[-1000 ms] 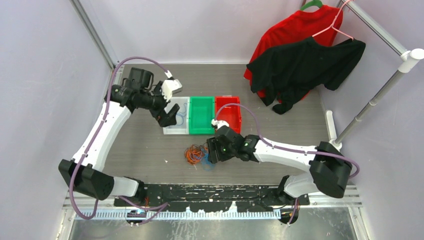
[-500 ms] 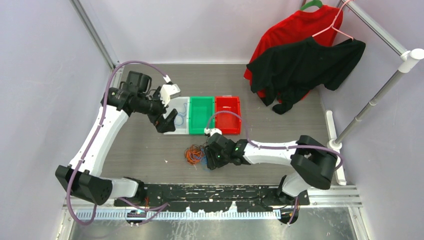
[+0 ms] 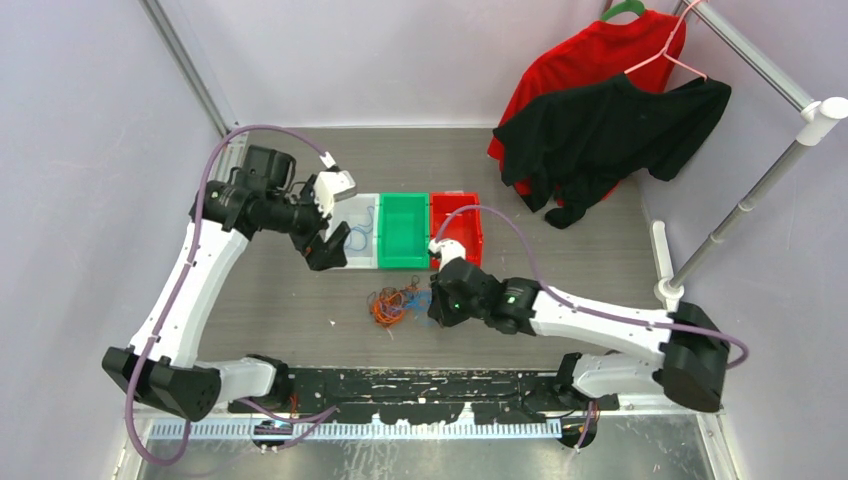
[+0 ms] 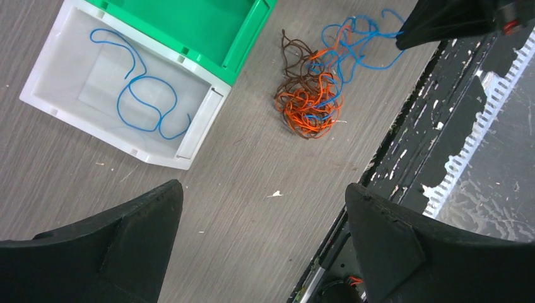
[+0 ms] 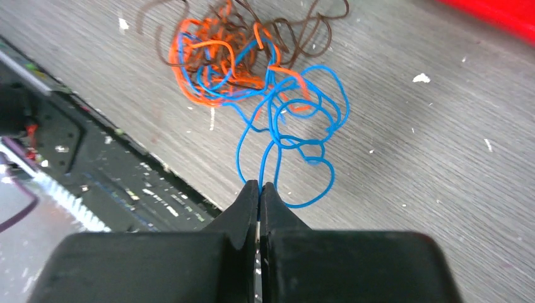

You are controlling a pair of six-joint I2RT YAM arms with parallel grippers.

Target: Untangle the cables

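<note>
The cables lie as a tangle (image 3: 392, 305) of orange, blue and dark brown wire on the grey table, in front of the bins. The left wrist view shows the tangle (image 4: 309, 101) from above. My right gripper (image 5: 259, 184) is shut on a strand of the blue cable (image 5: 281, 142), whose loops run back into the orange clump (image 5: 208, 69). In the top view the right gripper (image 3: 432, 305) sits just right of the tangle. My left gripper (image 3: 335, 245) hangs open and holds nothing, its fingers (image 4: 145, 214) wide apart above bare table. A separate blue cable (image 4: 142, 95) lies in the white bin.
Three bins stand in a row behind the tangle: white (image 3: 340, 262), green (image 3: 403, 230), red (image 3: 458, 228). A red and a black shirt (image 3: 600, 110) hang on a rack at the back right. The black base rail (image 3: 430, 385) runs along the near edge.
The right gripper has shut on a blue strand and risen slightly. The left gripper has drifted slightly toward the near edge, still open.
</note>
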